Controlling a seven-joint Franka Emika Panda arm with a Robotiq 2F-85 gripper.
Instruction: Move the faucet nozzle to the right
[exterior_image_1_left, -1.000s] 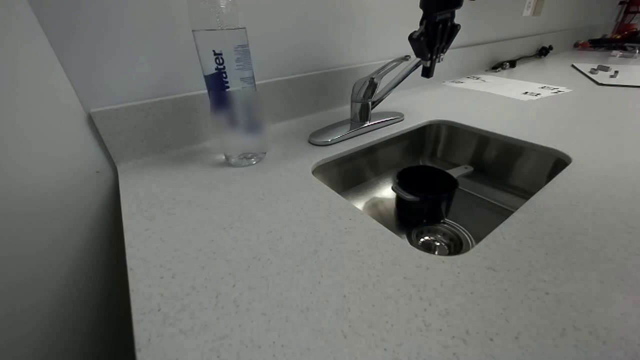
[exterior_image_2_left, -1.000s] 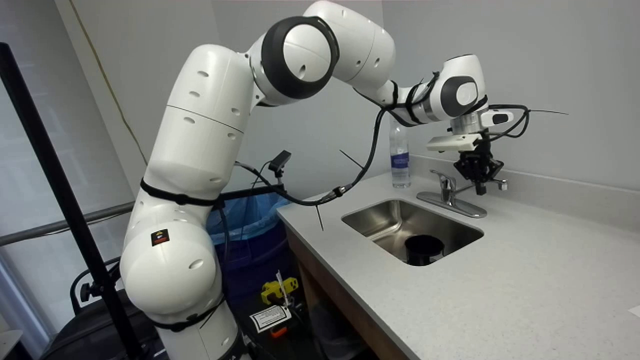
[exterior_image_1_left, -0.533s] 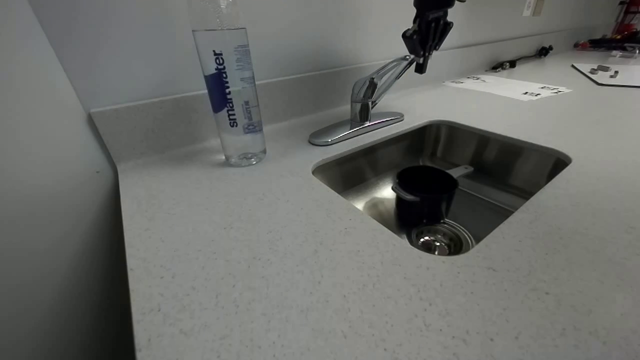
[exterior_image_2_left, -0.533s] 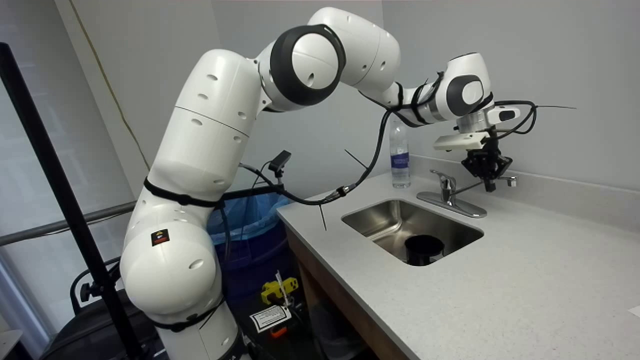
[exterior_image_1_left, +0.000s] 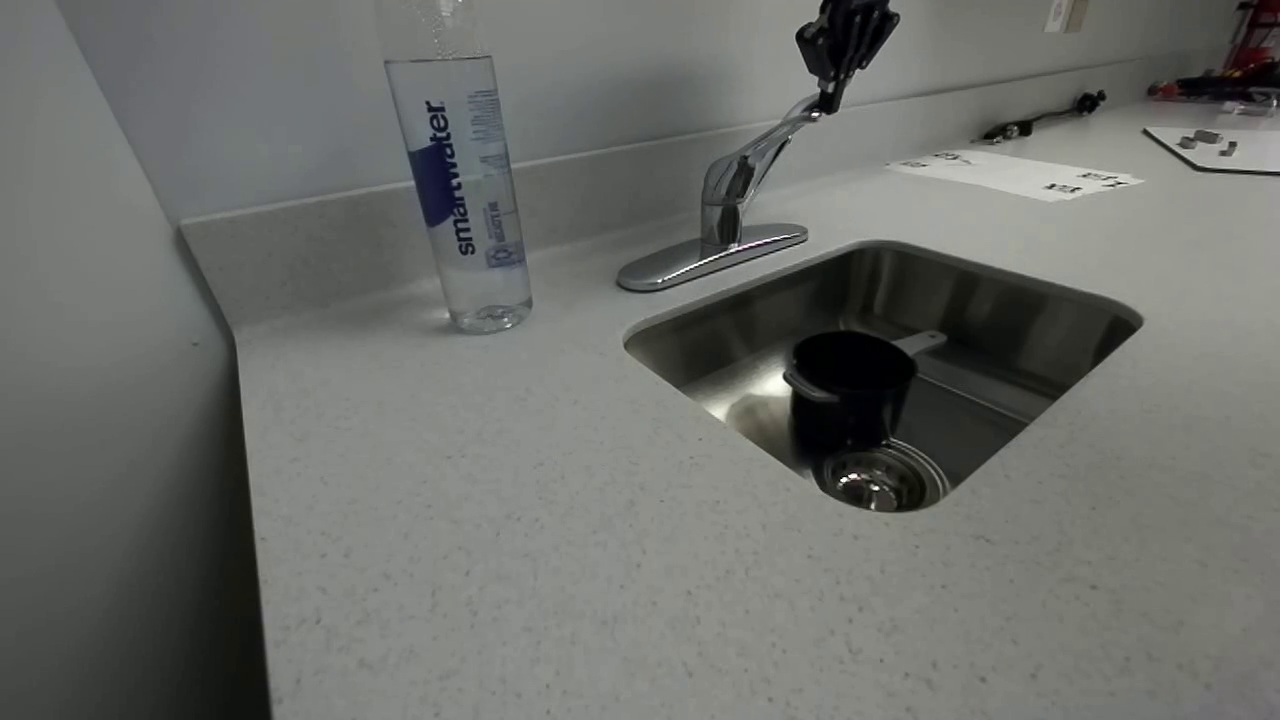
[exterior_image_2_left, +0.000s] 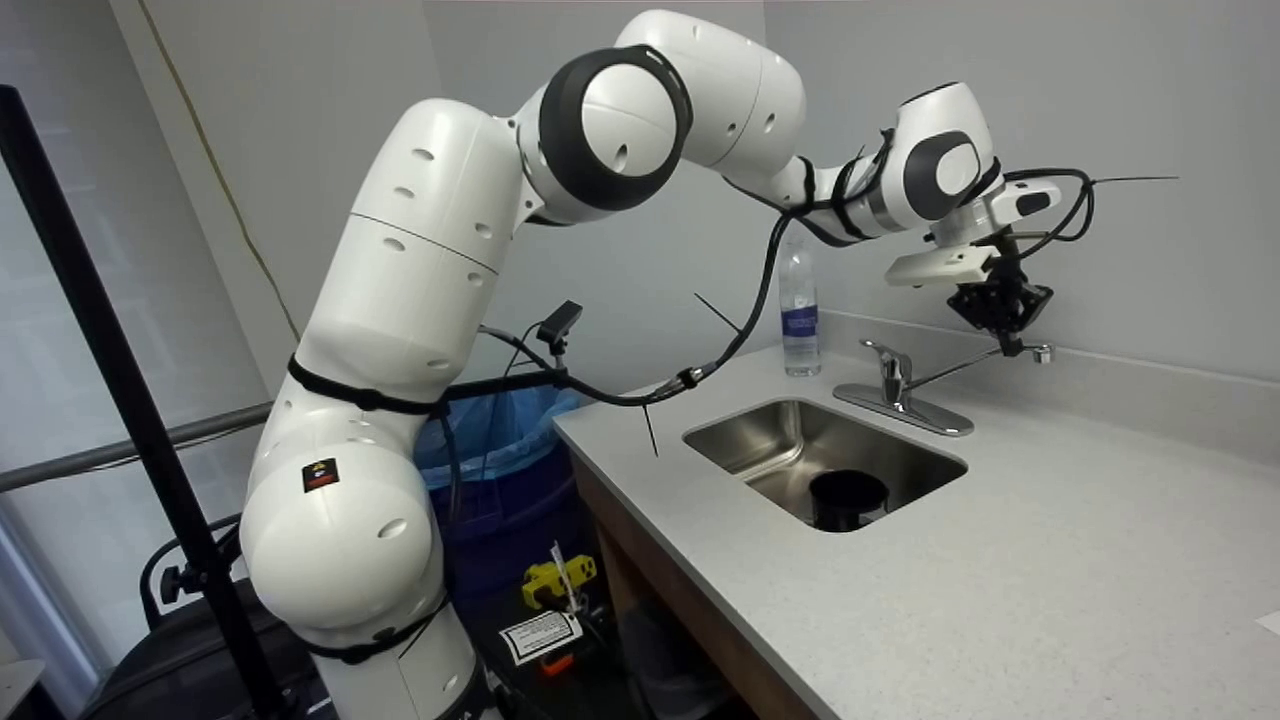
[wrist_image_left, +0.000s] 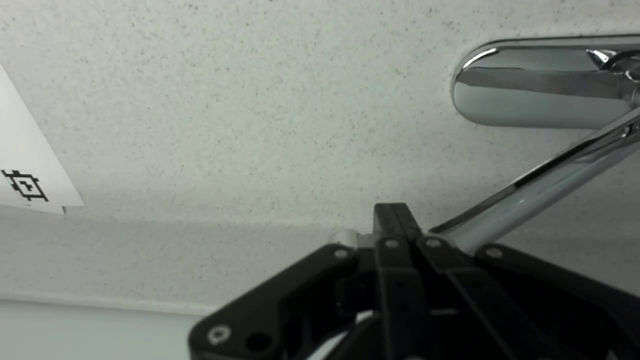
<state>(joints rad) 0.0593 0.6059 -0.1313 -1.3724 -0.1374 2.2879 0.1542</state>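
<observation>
The faucet nozzle (exterior_image_2_left: 952, 369) is a slim silver spout that slants back toward the wall from the chrome faucet base plate (exterior_image_2_left: 868, 398). In the wrist view the nozzle (wrist_image_left: 530, 205) runs from the right and passes behind my fingers. Its pale tip (wrist_image_left: 345, 238) shows on their left. My gripper (wrist_image_left: 392, 207) is shut, with its fingertips together and nothing between them. In an exterior view the gripper (exterior_image_2_left: 1012, 348) crosses the nozzle near its tip; I cannot tell how firmly they touch. In an exterior view the lever handle (exterior_image_1_left: 752, 160) hides most of the nozzle beside the gripper (exterior_image_1_left: 828, 103).
A sink (exterior_image_1_left: 1090, 305) lies in front of the faucet, with a black pot (exterior_image_1_left: 850, 410) in it. A tall water bottle (exterior_image_1_left: 465, 200) stands by the wall. The backsplash (wrist_image_left: 150, 260) is close behind the gripper. Marked paper (exterior_image_1_left: 1010, 175) lies farther along the counter.
My gripper has moved toward the wall, risen and tilted. The nozzle has swung the same way, its tip now closer to the wall and mostly behind the lever in an exterior view.
</observation>
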